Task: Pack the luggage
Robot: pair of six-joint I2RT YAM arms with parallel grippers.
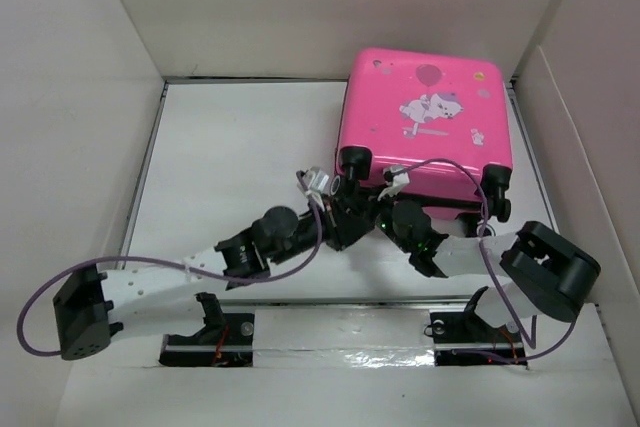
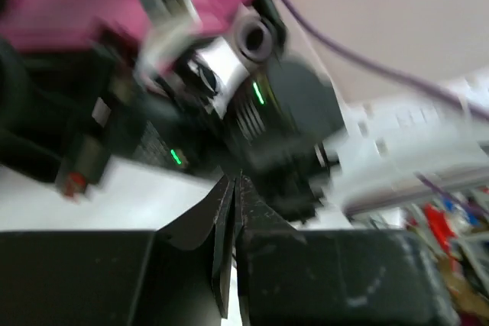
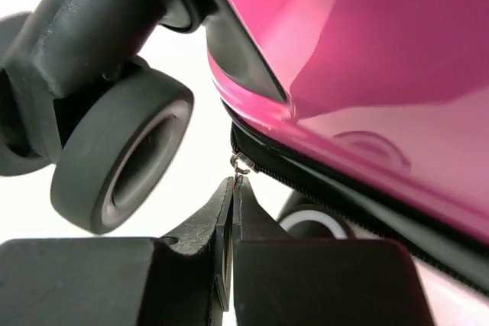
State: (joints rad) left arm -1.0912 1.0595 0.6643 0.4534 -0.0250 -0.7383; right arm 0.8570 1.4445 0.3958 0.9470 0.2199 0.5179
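the small, squarish, bright pink hard-shell luggage (image 1: pixel 425 147) lies flat and shut on the white table (image 1: pixel 230 147), at the far right corner. its stickered face is up, showing a white cartoon animal sticker (image 1: pixel 432 109) under a pink balloon sticker (image 1: pixel 428 74). its black caster wheels face the near edge of the table, and both arms reach in to that wheeled side, crowding together near its left end.

in the right wrist view, the right claw (image 3: pixel 233 188) is closed, its two black fingers pressed flat against each other. their tips sit right under a small silver metal zip ring (image 3: pixel 240 163) that hangs from the dark zip line (image 3: pixel 344 196) running along the pink shell. i cannot tell whether the tips pinch any part of it. a black rubber caster wheel (image 3: pixel 126 158) stands just left of the ring, clear of the fingers.

the left wrist view is blurred. the left claw (image 2: pixel 233 188) is also closed, finger against finger, with nothing visible between them. it hangs above the table and points at the black wrist of the right arm (image 2: pixel 294 112), where small green lights glow. a thin purple cable (image 2: pixel 367 66) loops across behind it, with the pink shell beyond at the upper left.
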